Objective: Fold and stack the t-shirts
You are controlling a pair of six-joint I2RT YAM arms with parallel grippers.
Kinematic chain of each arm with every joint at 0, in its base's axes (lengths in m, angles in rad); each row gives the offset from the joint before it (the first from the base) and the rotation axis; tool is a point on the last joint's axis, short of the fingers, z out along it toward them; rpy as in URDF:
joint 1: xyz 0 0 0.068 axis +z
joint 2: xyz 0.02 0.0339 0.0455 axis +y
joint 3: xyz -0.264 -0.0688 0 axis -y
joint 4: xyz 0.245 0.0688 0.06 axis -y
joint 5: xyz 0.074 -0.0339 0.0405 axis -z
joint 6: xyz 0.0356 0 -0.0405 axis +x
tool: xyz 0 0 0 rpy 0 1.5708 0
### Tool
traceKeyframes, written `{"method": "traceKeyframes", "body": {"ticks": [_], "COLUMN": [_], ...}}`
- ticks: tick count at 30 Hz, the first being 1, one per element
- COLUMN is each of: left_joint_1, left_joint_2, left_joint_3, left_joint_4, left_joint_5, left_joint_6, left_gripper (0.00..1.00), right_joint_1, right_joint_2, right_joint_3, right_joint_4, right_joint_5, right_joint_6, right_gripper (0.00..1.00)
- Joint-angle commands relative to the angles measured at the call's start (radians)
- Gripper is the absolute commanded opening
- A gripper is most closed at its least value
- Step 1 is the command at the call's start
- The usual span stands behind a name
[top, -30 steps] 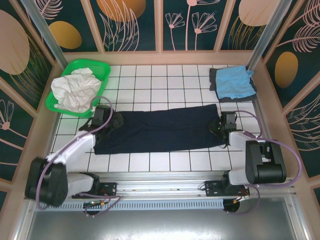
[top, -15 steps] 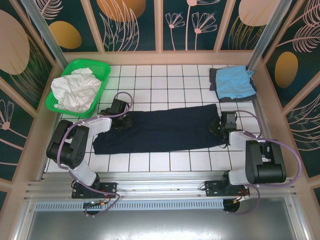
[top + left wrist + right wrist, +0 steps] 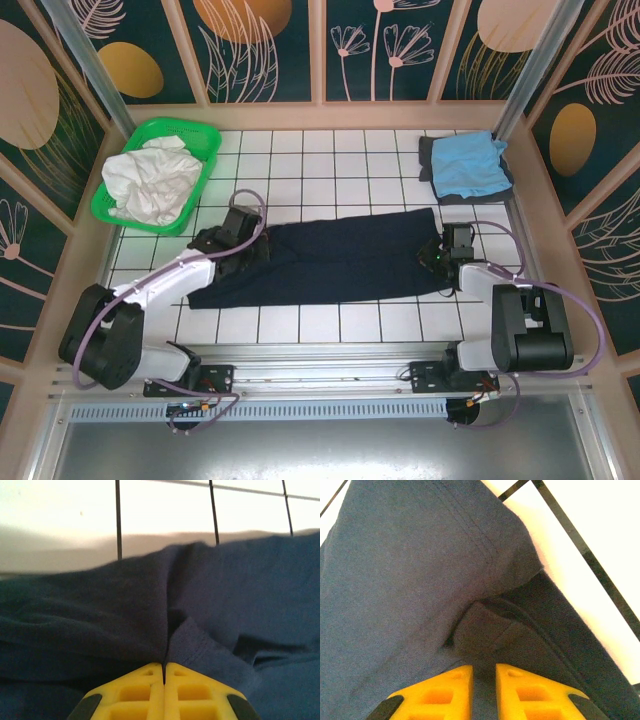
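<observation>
The navy t-shirt [image 3: 330,262] lay stretched in a long band across the middle of the tiled tabletop [image 3: 330,170], one arm at each end of it. At the left end, the left tool [image 3: 238,246] was down on the cloth. From its wrist camera, the left tool [image 3: 164,672] had its yellow fingers [image 3: 145,680] pressed flat together, with a ridge of navy fabric running right into the seam between them. At the right end, the right tool [image 3: 437,258] sat on the shirt's edge. Up close, the right tool [image 3: 484,675] was nearly closed, with just a thin gap and the folded cloth lying beyond its fingertips. At the far right corner, the light blue t-shirt [image 3: 468,163] rested on the dark grey t-shirt [image 3: 428,158]. The green basket [image 3: 205,150] at the far left held a white cloth [image 3: 150,180].
</observation>
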Motion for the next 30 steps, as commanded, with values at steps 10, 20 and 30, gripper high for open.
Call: {"method": "traceKeyframes", "body": {"ticks": [10,20,30], "left_joint_1": [-0.012,0.12,0.213], "left_joint_2": [0.035,0.108,0.22], "left_joint_3": [0.064,0.139,0.123], "left_joint_4": [-0.204,-0.186,-0.115], "left_joint_5": [-0.297,-0.313,-0.256], "left_joint_6": [-0.064,-0.027,0.011], "left_gripper": [0.62,0.82,0.62], "right_joint_1": [0.088,0.476,0.861], "right_joint_2": [-0.058,-0.125,0.381], "right_joint_3": [0.051,0.147,0.595], "right_joint_4": [-0.084,0.09,0.201], "right_joint_5": [0.036,0.041,-0.002], "right_joint_6": [-0.023,-0.026,-0.187], "right_gripper": [0.23,0.34,0.5]}}
